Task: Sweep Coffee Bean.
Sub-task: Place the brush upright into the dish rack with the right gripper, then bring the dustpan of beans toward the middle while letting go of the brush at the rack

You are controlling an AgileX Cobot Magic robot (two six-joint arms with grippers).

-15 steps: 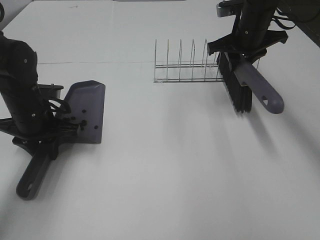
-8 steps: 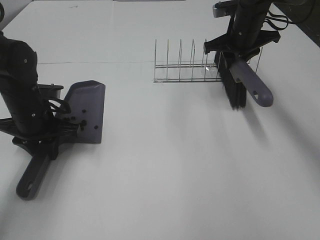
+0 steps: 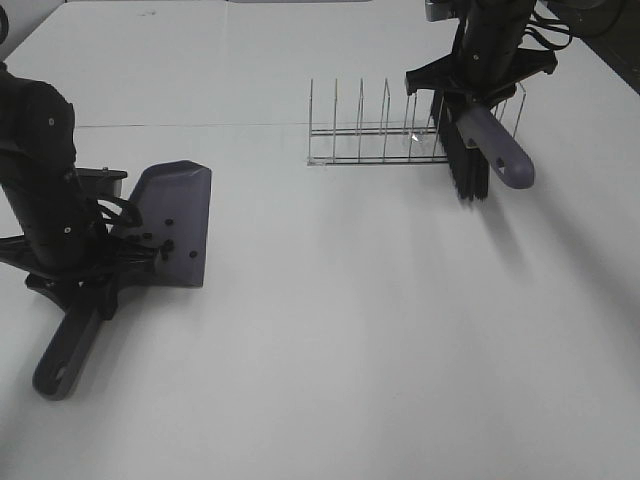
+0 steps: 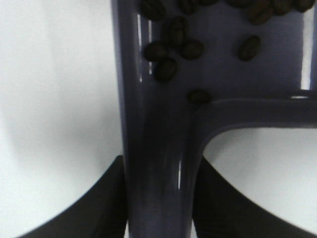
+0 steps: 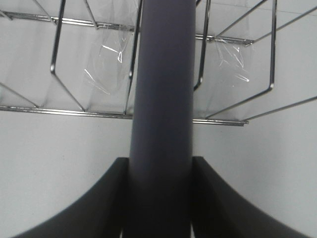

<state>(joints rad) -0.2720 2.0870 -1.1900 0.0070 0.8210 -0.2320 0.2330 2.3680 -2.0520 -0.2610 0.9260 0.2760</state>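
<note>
exterior high view, nearest the camera on the left: the left gripper (image 3: 85, 285) is clamped on the handle of the dustpan (image 3: 175, 225), and the handle's far end points toward the near edge of the table (image 3: 350, 350). the pan's wide body lies just beyond the gripper, with its open mouth facing the middle of the table. a few dark specks on the pan are probably beans (image 3: 165, 245), though they are too small in this view to be sure.

the left wrist view settles it. the left gripper (image 4: 161, 208) has both black fingers (image 4: 99, 208) pressed against the sides of the grey-purple handle, and the beans (image 4: 168, 47) lie inside the dustpan (image 4: 233, 74), clustered near the root of the handle, some touching each other.

farther back stands a wire rack (image 3: 370, 135) with upright prongs. at its right end the right gripper (image 3: 478, 85) pinches the brush (image 3: 495, 150), which hangs tilted, its black bristles pointing down and its handle slanting toward the near right. whether the bristles touch the table cannot be told.

in the right wrist view the right gripper (image 5: 161, 198) grips the brush (image 5: 163, 99) handle on both sides, and the handle crosses in front of the rack (image 5: 64, 69), where a bit of clear film shows among the wires.
</note>
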